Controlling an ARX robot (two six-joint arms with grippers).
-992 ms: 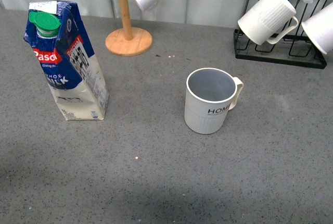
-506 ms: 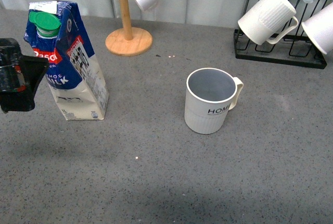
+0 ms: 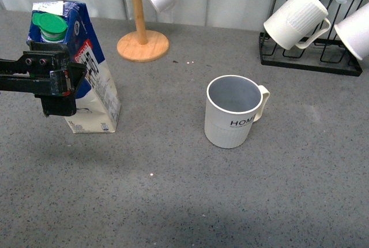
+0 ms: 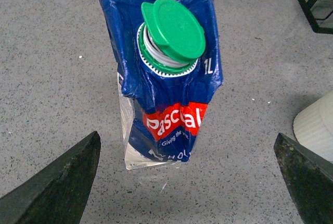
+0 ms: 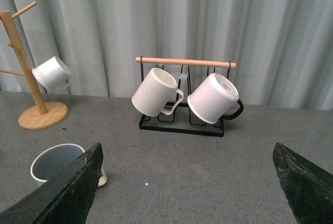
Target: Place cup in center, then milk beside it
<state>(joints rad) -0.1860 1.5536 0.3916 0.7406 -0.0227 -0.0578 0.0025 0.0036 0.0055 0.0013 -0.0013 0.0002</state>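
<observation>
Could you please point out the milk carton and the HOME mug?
milk carton (image 4: 171,123), left wrist view, red logo band.
HOME mug (image 3: 226,131), front view, ribbed outer wall.

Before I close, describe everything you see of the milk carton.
The milk carton is tall, blue above and white below, with a red logo and MILK lettering. It looks like coated card, creased near the top. Its green cap sits raised, with white threads showing beneath. It stands upright on the grey table, left of the cup and apart from it. The left gripper is open astride it, fingers not touching.
</observation>
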